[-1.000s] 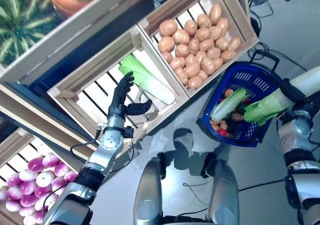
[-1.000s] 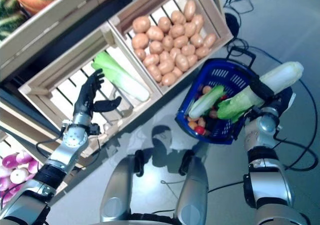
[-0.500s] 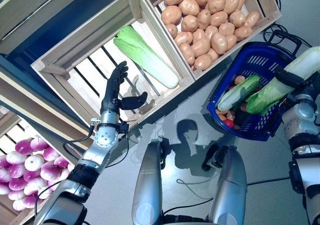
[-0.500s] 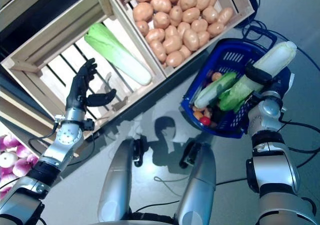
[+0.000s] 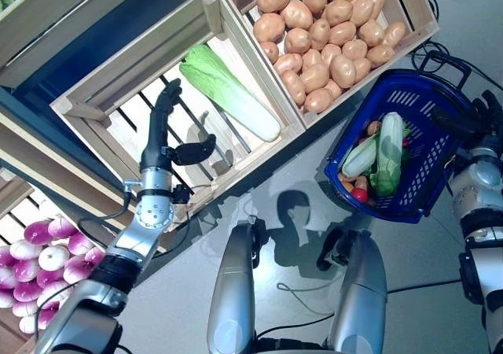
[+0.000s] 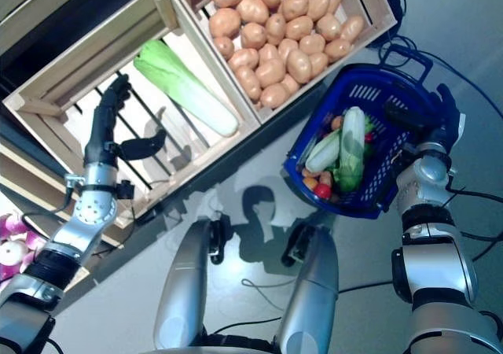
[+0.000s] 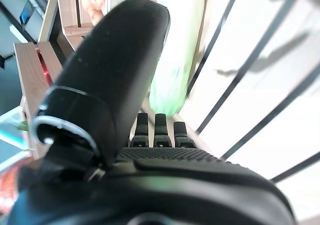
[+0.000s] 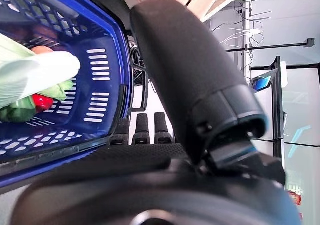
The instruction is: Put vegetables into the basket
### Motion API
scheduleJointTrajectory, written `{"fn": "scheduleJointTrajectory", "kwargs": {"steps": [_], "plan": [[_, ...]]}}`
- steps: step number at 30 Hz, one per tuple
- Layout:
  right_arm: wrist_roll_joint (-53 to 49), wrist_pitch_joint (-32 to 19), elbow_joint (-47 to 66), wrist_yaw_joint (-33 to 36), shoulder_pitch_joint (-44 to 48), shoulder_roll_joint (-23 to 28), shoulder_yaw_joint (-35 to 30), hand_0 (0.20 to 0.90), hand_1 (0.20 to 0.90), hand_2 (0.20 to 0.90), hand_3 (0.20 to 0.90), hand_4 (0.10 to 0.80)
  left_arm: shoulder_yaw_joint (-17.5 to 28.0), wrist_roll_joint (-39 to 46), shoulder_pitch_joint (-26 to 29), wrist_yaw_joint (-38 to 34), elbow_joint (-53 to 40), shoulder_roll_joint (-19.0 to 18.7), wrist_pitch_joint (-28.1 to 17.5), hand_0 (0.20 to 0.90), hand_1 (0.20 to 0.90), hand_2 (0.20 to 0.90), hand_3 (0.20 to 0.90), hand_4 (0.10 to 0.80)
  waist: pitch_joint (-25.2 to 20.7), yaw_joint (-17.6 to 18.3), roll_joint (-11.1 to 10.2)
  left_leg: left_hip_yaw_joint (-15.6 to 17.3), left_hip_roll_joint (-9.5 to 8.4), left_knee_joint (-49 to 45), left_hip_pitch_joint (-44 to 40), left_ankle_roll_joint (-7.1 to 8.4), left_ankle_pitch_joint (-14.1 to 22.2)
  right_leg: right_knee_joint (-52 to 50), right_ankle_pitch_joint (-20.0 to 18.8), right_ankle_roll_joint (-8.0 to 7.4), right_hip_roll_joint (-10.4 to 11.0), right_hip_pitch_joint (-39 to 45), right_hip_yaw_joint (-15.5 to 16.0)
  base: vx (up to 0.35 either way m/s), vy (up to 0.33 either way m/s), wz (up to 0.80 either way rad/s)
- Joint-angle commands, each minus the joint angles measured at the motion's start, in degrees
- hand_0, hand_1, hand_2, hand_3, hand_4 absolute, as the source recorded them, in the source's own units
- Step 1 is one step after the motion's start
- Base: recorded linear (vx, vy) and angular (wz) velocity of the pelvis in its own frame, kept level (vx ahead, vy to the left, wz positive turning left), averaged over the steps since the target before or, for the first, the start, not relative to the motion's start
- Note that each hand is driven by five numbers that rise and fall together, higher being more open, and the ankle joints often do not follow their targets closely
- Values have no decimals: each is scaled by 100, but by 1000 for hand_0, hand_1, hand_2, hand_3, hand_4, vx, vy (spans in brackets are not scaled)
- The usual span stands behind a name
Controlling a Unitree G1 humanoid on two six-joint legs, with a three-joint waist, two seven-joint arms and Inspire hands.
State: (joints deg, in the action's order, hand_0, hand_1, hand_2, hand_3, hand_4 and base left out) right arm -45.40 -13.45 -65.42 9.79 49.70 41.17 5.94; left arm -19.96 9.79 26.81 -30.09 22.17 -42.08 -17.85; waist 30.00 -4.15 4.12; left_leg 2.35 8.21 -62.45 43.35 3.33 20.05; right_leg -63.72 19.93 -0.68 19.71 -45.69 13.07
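The blue basket (image 5: pixel 432 159) stands on the floor at the right, below the stand. Two long green-white cabbages (image 5: pixel 389 151) lie in it on top of small round vegetables, one of them red (image 5: pixel 360 194). My right hand (image 5: pixel 468 123) is open and empty just past the basket's right rim; its wrist view shows the basket wall (image 8: pixel 107 90) and a cabbage (image 8: pixel 35 72). My left hand (image 5: pixel 160 130) is open with straight fingers inside a slatted wooden crate, left of a long green cabbage (image 5: pixel 229 93), apart from it. That cabbage also shows in the left wrist view (image 7: pixel 175 60).
The wooden stand's crates (image 5: pixel 137 71) slope across the top and left. A crate divider (image 5: pixel 236 23) separates the cabbage crate from the one beside it. The basket's black handle (image 5: pixel 460 59) lies at its far side. Grey floor (image 5: pixel 299 173) lies between stand and basket.
My right hand has let go of the cabbage, which now lies in the basket. My left hand has moved a little further up into the crate.
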Motion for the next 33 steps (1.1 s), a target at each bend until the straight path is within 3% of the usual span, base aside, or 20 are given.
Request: {"fn": "scheduleJointTrajectory", "kwargs": {"steps": [1,7,10,13,18,24,28,33], "plan": [[-51,-290,-47,-322,521,589,262,900,900,900,900,800,310,-823,786,-698,1,-647,-252,900,900,900,900,800,-276,19,13,63,132,609,-688,15,193,395,14,-186,-22,704,-386,32,65,-8],[-218,-148,-140,-497,657,674,528,900,900,900,900,800,-61,-2192,1497,-1248,696,-1373,173,900,900,900,900,800,-370,131,18,182,227,833,-817,89,93,540,-33,-216,-53,768,-482,29,66,-7],[-316,-108,-219,-755,804,659,718,900,900,900,900,800,-647,-3210,2055,-1438,1281,-1698,533,900,900,900,900,800,-420,215,37,246,283,900,-820,123,52,576,-48,-237,-66,735,-545,10,76,-4],[-406,-103,-266,-855,942,650,904,900,900,900,900,800,-1160,-3522,2557,-1355,1661,-1822,680,900,900,900,900,800,-428,279,53,275,328,894,-779,149,30,576,-62,-251,-64,678,-587,-16,77,-6],[-576,-9,-400,-1063,1141,629,1139,900,900,900,900,800,-2117,-3877,3384,-839,2424,-1791,864,900,900,900,900,800,-434,425,83,335,400,840,-684,190,35,554,-73,-286,-63,545,-685,-23,85,-8],[-636,53,-443,-1133,1268,627,1357,900,900,900,900,800,-2830,-4063,3798,-296,2939,-1687,878,900,900,900,900,800,-405,543,98,377,427,798,-586,236,40,592,-144,-331,-63,421,-764,-10,65,-8],[-657,40,-470,-1105,1340,619,1430,900,900,900,900,800,-3134,-3688,3992,91,3099,-1558,1116,900,900,900,900,800,-332,606,114,393,438,770,-459,261,32,612,-203,-380,-70,295,-829,-41,59,-10],[-785,49,-582,-1041,1429,563,1438,900,900,900,900,800,-3094,-3421,4120,332,3484,-1302,1243,900,900,900,900,800,-264,629,105,395,447,774,-328,285,5,635,-259,-409,-75,176,-856,-45,24,-6]]}}
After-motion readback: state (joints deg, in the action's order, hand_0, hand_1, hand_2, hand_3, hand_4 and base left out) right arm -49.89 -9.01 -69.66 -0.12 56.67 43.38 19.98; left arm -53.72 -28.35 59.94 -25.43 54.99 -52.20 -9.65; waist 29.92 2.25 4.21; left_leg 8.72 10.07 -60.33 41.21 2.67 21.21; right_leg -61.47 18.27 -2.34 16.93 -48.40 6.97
